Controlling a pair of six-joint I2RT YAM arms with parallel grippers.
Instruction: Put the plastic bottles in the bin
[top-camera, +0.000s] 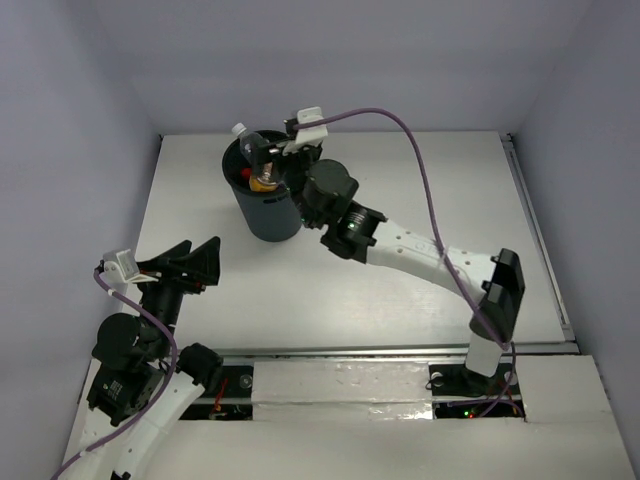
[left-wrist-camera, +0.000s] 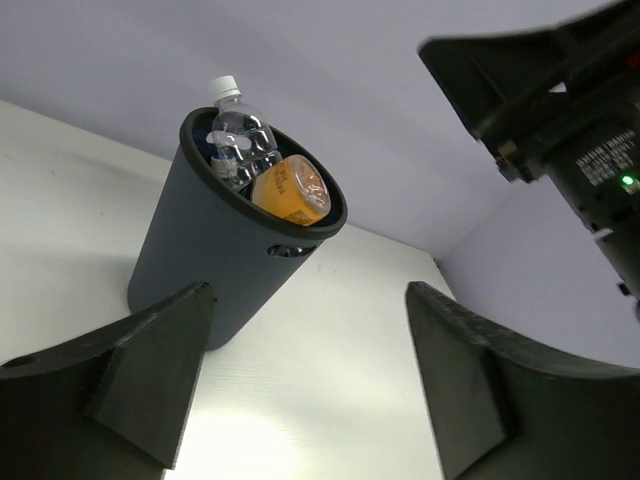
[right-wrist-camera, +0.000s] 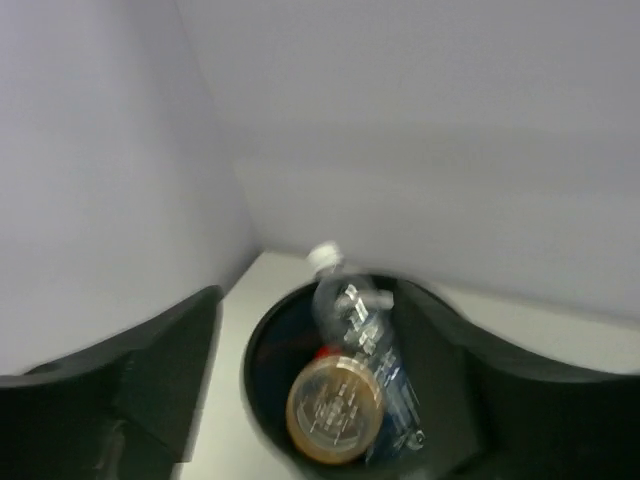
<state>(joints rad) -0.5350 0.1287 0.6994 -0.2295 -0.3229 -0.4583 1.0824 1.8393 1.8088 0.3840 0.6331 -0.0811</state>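
The black bin (top-camera: 268, 212) stands at the back of the table, left of centre. Several bottles stick up inside it: an orange bottle (top-camera: 264, 184) bottom up, a clear white-capped bottle (top-camera: 241, 133) leaning on the far rim, and a red cap (right-wrist-camera: 328, 352) beside the orange bottle. My right gripper (top-camera: 272, 160) hovers open and empty just over the bin mouth. My left gripper (top-camera: 193, 257) is open and empty low over the table's left side, pointing at the bin (left-wrist-camera: 200, 270). The orange bottle (left-wrist-camera: 292, 190) and clear bottle (left-wrist-camera: 240, 130) show there too.
White walls close the table at the back and both sides. The right arm (top-camera: 420, 250) stretches diagonally from the near right to the bin, and its wrist shows in the left wrist view (left-wrist-camera: 560, 110). No loose bottle shows on the table top (top-camera: 400, 180).
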